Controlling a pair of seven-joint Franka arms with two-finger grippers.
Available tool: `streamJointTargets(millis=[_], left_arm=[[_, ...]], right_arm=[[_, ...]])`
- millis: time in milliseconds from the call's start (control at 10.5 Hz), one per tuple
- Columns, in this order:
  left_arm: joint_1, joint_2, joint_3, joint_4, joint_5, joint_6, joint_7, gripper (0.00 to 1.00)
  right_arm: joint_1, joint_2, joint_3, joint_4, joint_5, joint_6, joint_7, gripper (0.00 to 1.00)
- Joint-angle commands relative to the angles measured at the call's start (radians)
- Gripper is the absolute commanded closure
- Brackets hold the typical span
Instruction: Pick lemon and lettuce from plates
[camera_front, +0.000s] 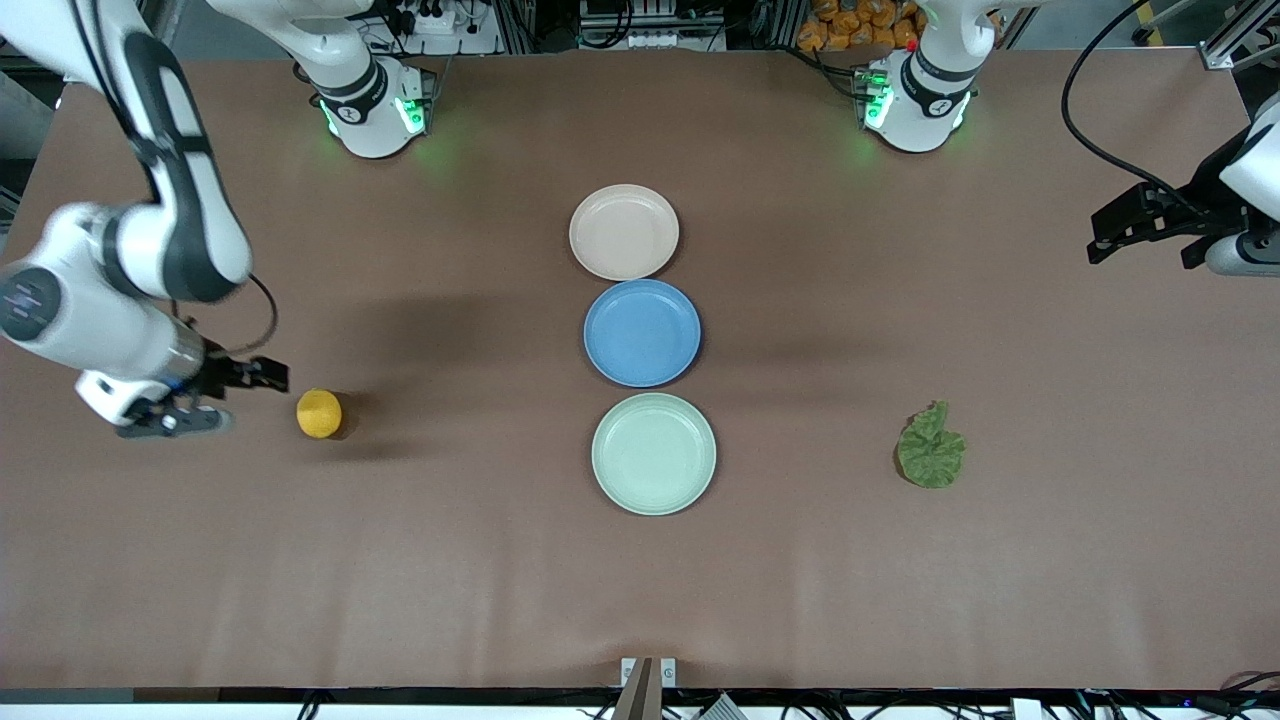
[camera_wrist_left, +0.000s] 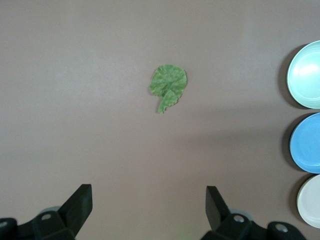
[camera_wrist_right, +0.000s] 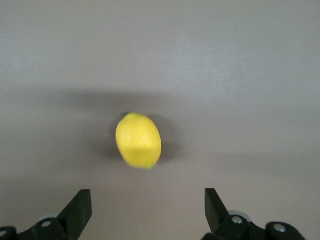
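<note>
The yellow lemon lies on the bare table toward the right arm's end, off the plates; it also shows in the right wrist view. My right gripper is open and empty beside it, apart from it. The green lettuce lies on the bare table toward the left arm's end, and shows in the left wrist view. My left gripper is open and empty over the table's edge at the left arm's end. The beige-pink plate and the mint plate are empty.
An empty blue plate sits between the two other plates in a row down the table's middle. The row also shows at the edge of the left wrist view: mint, blue, beige.
</note>
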Motion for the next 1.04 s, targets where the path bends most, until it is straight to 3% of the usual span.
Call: streamJointTargets(millis=[0, 948], left_arm=[[0.016, -0.029, -0.007, -0.020, -0.015, -0.024, -0.005, 0.00], [0.018, -0.036, -0.005, -0.003, -0.002, -0.028, -0.007, 0.00]], right_arm=[[-0.047, -0.225, 0.044, -0.036, -0.028, -0.132, -0.014, 0.00], [-0.076, -0.287, 0.087, 0.312, 0.000, -0.513, 0.102, 0.00]])
